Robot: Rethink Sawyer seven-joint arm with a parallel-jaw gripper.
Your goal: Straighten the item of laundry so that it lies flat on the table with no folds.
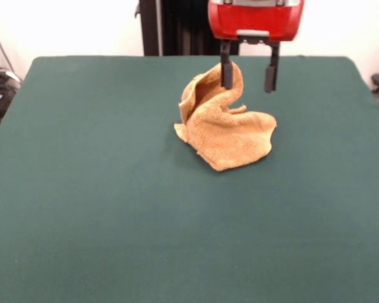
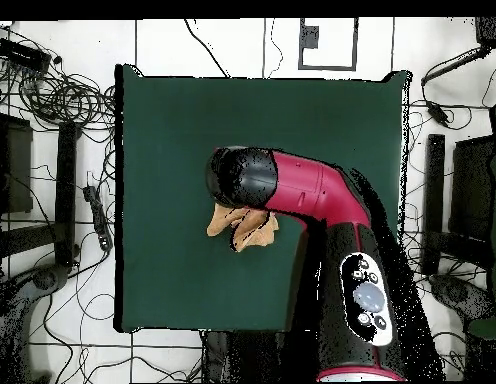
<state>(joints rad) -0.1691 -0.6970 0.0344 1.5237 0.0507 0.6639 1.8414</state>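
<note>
The towel (image 1: pixel 224 129) was not flat yet: it sat crumpled near the middle of the table (image 1: pixel 82 208), toward its far edge, one part standing up, and the gripper (image 1: pixel 248 77) hung over it with fingers apart, holding nothing.

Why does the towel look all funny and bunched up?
The towel sits crumpled in a heap on the green table, one corner poking up beside the open gripper. Nothing else looks odd.

Rough terry towel (image 1: pixel 227 136); matt felt-like table (image 1: pixel 114 208); glossy plastic arm (image 2: pixel 322 195)
</note>
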